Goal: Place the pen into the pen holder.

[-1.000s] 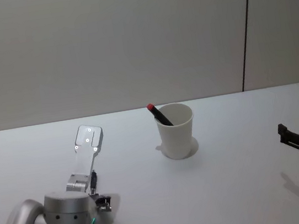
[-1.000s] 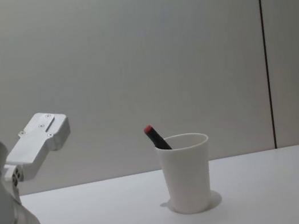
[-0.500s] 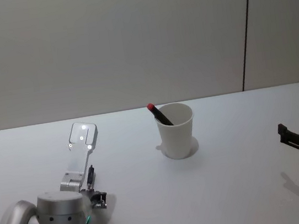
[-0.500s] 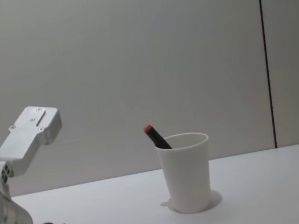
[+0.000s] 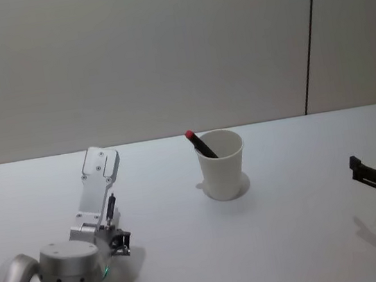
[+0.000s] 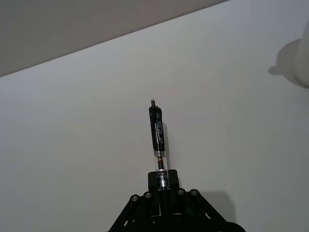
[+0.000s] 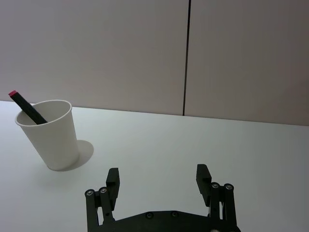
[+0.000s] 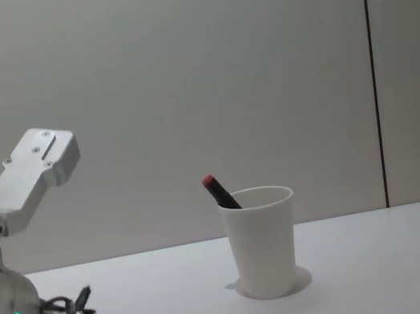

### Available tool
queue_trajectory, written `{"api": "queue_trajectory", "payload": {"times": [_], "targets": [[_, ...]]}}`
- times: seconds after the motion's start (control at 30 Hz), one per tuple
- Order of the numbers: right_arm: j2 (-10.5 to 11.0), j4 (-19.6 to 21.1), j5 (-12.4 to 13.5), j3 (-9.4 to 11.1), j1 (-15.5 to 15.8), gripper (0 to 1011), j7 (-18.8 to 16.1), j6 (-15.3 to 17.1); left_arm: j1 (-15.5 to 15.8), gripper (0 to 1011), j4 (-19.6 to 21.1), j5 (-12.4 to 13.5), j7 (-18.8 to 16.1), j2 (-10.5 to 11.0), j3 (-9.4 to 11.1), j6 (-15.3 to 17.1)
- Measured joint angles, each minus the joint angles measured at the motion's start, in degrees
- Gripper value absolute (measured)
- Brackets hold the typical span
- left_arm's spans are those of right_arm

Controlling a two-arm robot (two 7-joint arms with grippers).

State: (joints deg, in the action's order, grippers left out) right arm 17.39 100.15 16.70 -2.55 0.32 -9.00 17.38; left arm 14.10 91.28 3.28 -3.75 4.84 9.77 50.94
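Pen point(image 6: 157, 131) sits pinched in the left end effector point(image 6: 162, 175), well apart from the pen holder point(image 5: 222, 168); right end effector point(image 7: 158, 173) spread wide.

Left pincer point(image 6: 162, 178) tight on pen point(image 6: 157, 133), right pincer point(image 7: 158, 174) agape, idle

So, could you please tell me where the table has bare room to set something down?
The widest bare stretch of table lies between the pen holder and the open right gripper. Another lies between the holder and the left gripper, shut on a black pen. Crowded only right around that pen and the holder.
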Motion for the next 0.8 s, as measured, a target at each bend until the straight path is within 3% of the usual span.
{"api": "queue_trajectory", "payload": {"times": [0.43,0.8], "targets": [[0.0,0.0,0.0,0.0,0.0,1001,0.0,0.0,-0.8,131,1.66,3.32,5.84,1.55,0.16,-9.03],[0.0,0.0,0.0,0.0,0.0,1001,0.0,0.0,-1.49,130,2.3,4.85,11.69,3.32,0.13,-20.62]]}}
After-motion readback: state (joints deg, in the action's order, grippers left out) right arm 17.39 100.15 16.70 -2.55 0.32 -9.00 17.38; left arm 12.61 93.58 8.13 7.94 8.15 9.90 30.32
